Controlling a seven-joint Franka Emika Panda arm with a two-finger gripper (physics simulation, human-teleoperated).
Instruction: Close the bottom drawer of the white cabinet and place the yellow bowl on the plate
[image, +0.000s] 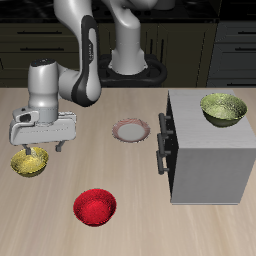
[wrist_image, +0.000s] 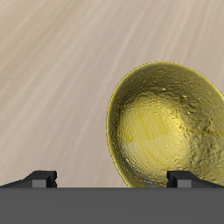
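The gripper (image: 41, 150) hangs just over the yellow bowl (image: 30, 164) with its fingers apart, and the plate (image: 131, 131) sits farther back near the white cabinet (image: 210, 160).

Table (image: 130, 215): light wood-grain top. On it: yellow bowl (image: 29, 164) near one side edge; red bowl (image: 95, 207) nearest the front edge; plate (image: 132, 130) mid-table, farther back, just beside the white cabinet (image: 212, 165). Cabinet stands at the opposite side from the yellow bowl. All items well apart except plate and cabinet, and the green bowl on top of the cabinet.
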